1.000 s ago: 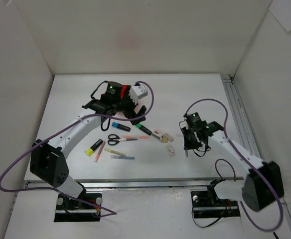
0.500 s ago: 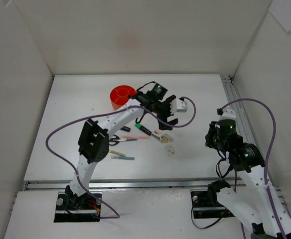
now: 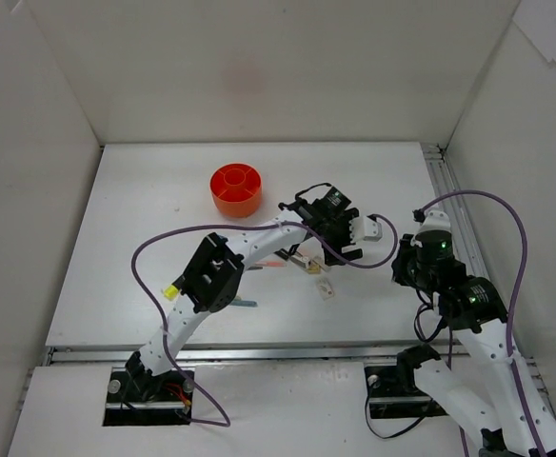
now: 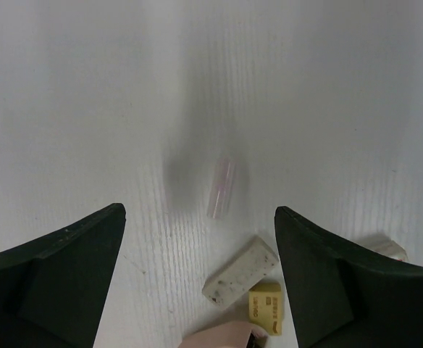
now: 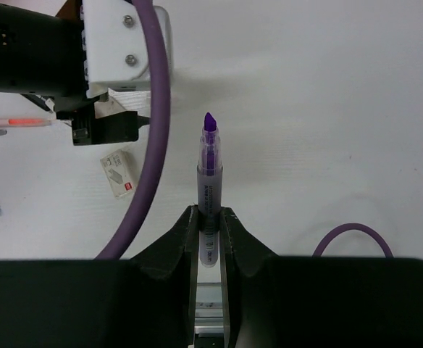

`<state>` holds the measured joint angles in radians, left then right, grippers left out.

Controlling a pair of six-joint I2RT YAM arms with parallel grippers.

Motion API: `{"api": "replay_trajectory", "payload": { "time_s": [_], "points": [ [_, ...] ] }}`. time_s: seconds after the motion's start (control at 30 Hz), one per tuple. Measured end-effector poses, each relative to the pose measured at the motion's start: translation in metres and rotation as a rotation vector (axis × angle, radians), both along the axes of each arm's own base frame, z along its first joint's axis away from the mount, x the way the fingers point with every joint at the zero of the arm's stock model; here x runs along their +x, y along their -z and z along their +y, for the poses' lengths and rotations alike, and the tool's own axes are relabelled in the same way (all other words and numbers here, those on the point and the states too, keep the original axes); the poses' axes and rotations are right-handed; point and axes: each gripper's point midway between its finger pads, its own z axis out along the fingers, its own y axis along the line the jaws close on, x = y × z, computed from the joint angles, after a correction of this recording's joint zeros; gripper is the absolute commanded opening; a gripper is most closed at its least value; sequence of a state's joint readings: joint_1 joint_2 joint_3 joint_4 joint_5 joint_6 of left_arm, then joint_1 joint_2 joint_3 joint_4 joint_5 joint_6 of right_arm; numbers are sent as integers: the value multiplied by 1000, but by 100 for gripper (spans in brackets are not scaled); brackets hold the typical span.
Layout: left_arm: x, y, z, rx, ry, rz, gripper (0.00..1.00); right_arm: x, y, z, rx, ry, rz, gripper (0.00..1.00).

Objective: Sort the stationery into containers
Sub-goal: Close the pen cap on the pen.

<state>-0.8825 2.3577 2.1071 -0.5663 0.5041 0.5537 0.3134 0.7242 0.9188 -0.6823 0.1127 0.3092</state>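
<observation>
Both arms moved: left gripper (image 4: 197, 217), wide open, swung from the orange organiser (image 3: 235, 204) to above the small clear pinkish piece beside the erasers (image 4: 239, 278), likely next, while right gripper (image 5: 209, 221) lifted a clamped purple marker (image 5: 209, 170)

My table (image 3: 145, 190) was white and flat, and in the left wrist view its surface showed a fine grain. White panels closed it in: a back wall (image 3: 354, 67), a left wall (image 3: 21, 190) and a right wall (image 3: 535, 171). The back wall carried a faint pinkish stain (image 3: 245, 71). A metal rail (image 3: 442, 176) ran along the table's right edge. The light was even and the shadows were soft.
</observation>
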Motion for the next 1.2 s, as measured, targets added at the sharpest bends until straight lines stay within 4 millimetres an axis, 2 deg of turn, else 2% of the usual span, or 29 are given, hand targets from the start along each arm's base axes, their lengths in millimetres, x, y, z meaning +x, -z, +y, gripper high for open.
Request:
{"api": "replay_trajectory", "payload": {
  "time_s": [0.3,0.37,0.47,0.63,0.67,0.73,0.8,0.83,1.03,1.2],
  "points": [
    [18,41,-15,25,-96,49,70,-1,0,2,0,-17,1,0],
    [18,42,-17,17,-102,67,69,-1,0,2,1,-20,1,0],
    [14,42,-17,20,-100,87,61,-1,0,2,0,-23,-1,0],
    [5,44,-15,27,-81,126,45,-1,0,2,-3,-24,0,0],
    [4,44,-15,28,-79,131,38,-1,0,2,-3,-25,0,0],
    [2,45,-14,29,-74,140,34,-1,0,2,-3,-25,-1,0],
    [0,45,-14,26,-67,151,18,-1,0,2,-3,-25,-1,0],
    [-1,46,-15,24,-62,156,0,-1,0,2,-3,-25,-1,0],
    [-8,44,-13,18,-55,184,0,0,-1,3,-12,-47,-4,0],
    [-31,36,12,47,-98,253,0,7,-9,4,-27,-68,-46,0]
  ]
}}
